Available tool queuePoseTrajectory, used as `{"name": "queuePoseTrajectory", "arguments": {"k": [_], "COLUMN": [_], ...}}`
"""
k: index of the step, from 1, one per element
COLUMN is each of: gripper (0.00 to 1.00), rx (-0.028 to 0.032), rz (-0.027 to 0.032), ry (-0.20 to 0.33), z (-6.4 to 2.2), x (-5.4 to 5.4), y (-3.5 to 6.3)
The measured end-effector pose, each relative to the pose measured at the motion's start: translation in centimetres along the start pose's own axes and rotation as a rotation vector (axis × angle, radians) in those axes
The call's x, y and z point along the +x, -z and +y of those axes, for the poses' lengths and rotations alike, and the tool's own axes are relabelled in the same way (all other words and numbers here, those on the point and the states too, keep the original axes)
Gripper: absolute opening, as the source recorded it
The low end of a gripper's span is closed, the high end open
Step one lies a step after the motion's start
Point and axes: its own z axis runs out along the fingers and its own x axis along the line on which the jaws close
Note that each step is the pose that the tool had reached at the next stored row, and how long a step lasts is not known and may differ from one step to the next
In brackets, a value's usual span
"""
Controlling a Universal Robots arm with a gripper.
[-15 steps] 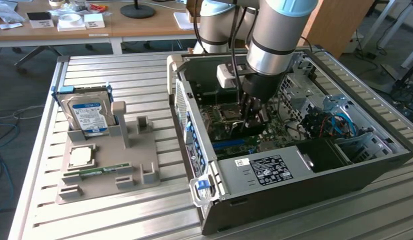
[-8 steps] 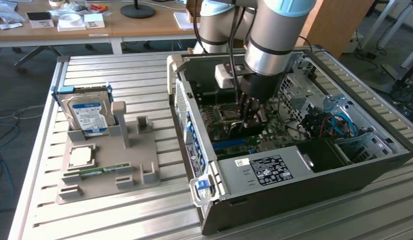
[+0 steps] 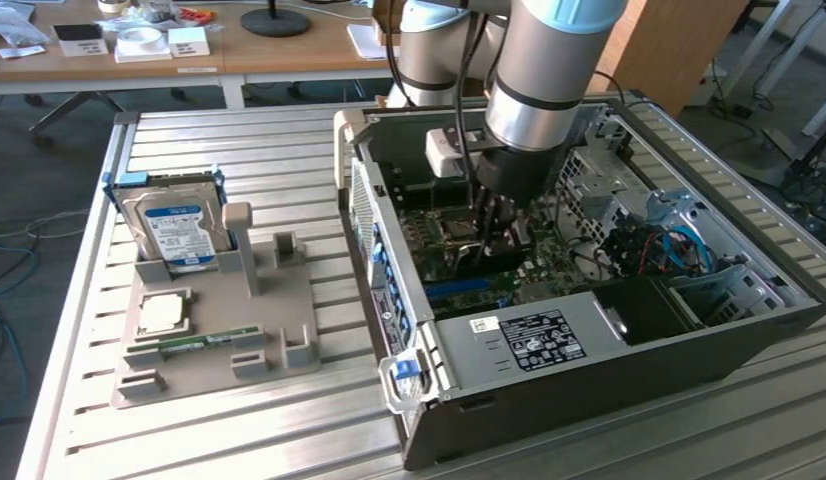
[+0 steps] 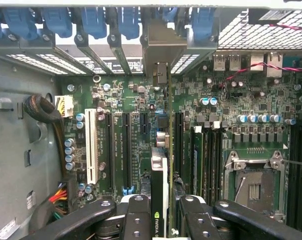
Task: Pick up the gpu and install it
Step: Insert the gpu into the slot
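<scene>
Exterior view, open computer case (image 3: 733, 330) lying on slatted bench (image 3: 186, 440): arm reaching down inside, gripper (image 3: 497, 228) hanging low over motherboard (image 3: 447, 225). Wrist view, gripper (image 4: 161, 212): fingers (image 4: 136, 215) clamping narrowly on gpu (image 4: 160, 170), card standing on edge, green board and black cooler block showing, metal bracket end (image 4: 163, 45) sitting at rear slot openings by blue latches (image 4: 126, 20). Card lining up along black expansion slot between white slot (image 4: 92, 150) and RAM slots (image 4: 203, 155); seating depth not discernible. Grey parts holder (image 3: 213, 330) near bench's far side from case: carrying hard drive (image 3: 177, 228) upright, processor (image 3: 162, 312) flat, RAM stick (image 3: 200, 345) along front edge.
</scene>
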Motion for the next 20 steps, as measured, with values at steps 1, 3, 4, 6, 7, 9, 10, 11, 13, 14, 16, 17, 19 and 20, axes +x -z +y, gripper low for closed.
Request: {"name": "queuePoseTrajectory", "arguments": {"k": [1,3,4,6,7,9,10,11,13,14,16,17,19,20], "gripper": [0.27,0.27,0.27,0.27,0.27,0.27,0.27,0.27,0.27,0.27,0.27,0.27,0.27,0.27], "rx": [0.0000,0.0000,0.0001,0.0000,0.0000,0.0000,0.0000,0.0000,0.0000,0.0000,0.0000,0.0000,0.0000,0.0000], "rz": [0.0001,0.0001,0.0000,0.0000,0.0000,0.0000,0.0000,0.0000,-0.0001,-0.0001,0.0000,0.0001,0.0000,0.0000], "ry": [0.000,0.000,0.000,0.000,0.000,0.000,0.000,0.000,0.000,0.000,0.000,0.000,0.000,0.000], "z": [0.04,0.10,0.12,0.13,0.14,0.17,0.21,0.23,0.28,0.32,0.38,0.40,0.42,0.42], "x": [0.00,0.00,0.00,0.01,0.01,0.01,0.01,0.01,0.01,0.01,0.02,0.02,0.03,0.03], "y": [0.00,0.00,0.00,0.00,0.00,0.00,0.00,0.00,0.00,-0.01,-0.07,-0.15,-0.35,-0.43]}}
